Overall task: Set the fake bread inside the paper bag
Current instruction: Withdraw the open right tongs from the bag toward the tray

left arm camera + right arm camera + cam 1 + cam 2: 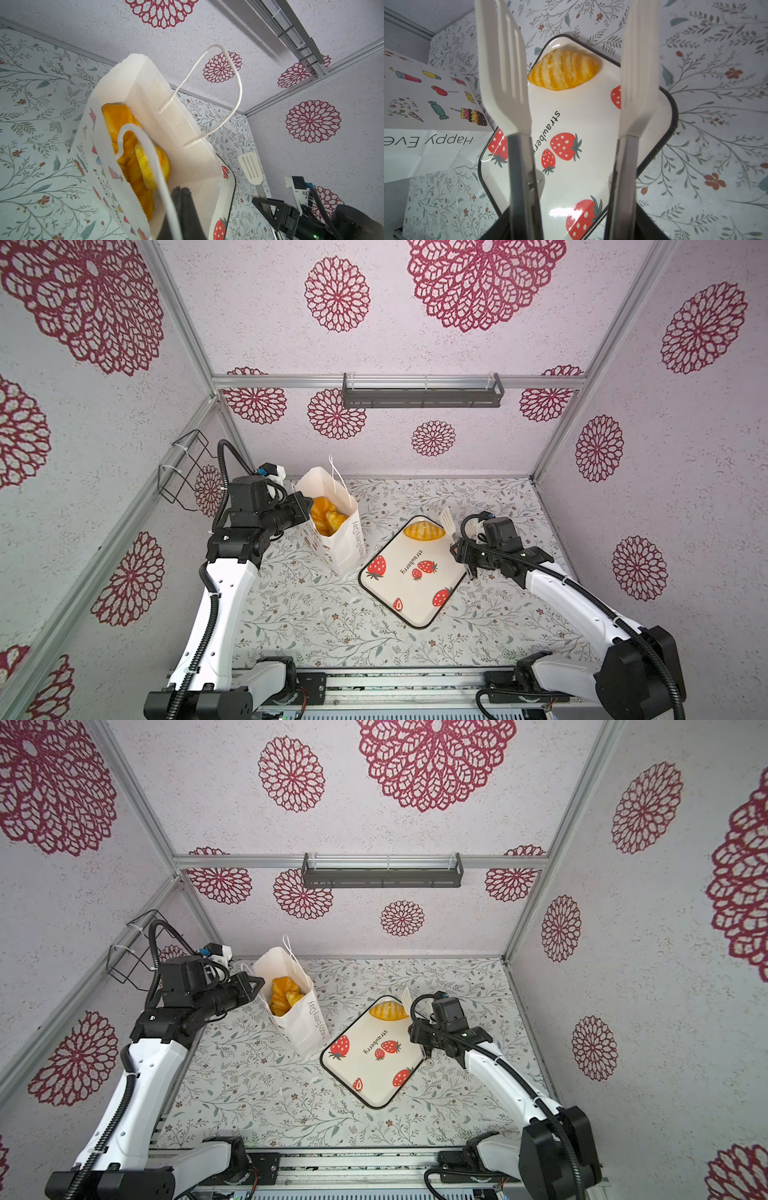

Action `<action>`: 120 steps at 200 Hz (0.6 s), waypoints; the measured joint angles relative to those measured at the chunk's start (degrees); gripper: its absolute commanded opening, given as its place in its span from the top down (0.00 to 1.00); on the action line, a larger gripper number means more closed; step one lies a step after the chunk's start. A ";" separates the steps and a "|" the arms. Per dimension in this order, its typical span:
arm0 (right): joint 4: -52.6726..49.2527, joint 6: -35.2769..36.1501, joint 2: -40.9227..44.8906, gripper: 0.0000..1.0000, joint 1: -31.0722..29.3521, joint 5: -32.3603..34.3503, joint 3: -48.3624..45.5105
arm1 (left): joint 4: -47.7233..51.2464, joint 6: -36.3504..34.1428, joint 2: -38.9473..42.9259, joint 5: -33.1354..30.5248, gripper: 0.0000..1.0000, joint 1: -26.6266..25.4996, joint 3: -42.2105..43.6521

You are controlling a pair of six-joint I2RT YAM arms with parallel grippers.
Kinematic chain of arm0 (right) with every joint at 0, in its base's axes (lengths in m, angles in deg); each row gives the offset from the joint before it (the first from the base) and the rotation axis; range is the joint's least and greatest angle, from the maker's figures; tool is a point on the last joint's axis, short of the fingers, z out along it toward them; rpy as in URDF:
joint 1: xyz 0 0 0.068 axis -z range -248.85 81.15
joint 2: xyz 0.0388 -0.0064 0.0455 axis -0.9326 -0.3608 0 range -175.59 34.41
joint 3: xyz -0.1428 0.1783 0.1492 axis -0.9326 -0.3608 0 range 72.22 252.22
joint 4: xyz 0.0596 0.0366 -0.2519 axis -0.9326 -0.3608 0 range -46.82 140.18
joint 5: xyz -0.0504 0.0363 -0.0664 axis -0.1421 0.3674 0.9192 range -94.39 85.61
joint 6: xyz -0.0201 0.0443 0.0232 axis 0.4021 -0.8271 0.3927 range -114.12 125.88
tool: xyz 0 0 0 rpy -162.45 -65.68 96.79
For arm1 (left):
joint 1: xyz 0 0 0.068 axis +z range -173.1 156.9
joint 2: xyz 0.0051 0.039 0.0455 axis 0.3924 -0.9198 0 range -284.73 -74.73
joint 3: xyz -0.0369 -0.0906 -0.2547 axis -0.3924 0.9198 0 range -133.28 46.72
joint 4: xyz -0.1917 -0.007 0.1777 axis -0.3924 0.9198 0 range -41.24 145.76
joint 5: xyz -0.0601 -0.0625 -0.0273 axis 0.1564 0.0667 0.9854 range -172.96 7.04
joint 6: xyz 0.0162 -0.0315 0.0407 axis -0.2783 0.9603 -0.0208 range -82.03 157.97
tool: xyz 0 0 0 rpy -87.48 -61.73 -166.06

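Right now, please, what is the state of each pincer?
Left pincer: closed at the paper bag rim; whether it pinches paper cannot be told.
Right pincer: closed on the white tongs, whose blades stand apart, empty.

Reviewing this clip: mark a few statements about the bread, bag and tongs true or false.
1. One fake bread sits on the strawberry tray. True.
2. The paper bag lies on its side. False: it stands upright, bread inside.
3. The tongs grip a bread piece. False: their blades are apart and empty.
4. The left gripper has its fingers closed on the paper bag's rim. True.
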 measured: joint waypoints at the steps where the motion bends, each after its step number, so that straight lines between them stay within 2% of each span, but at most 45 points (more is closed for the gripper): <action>1: 0.17 -0.07 0.00 0.49 0.09 -0.15 -0.11 | 0.00 0.02 0.00 0.00 1.00 0.00 0.00; 37: 4.85 -1.95 -0.15 0.56 2.67 -4.35 -3.41 | -0.11 0.00 0.00 0.02 1.00 0.00 -0.02; 120: 15.21 -7.82 -3.34 0.57 7.06 -13.40 -10.19 | -0.22 0.22 0.00 0.17 1.00 0.00 0.00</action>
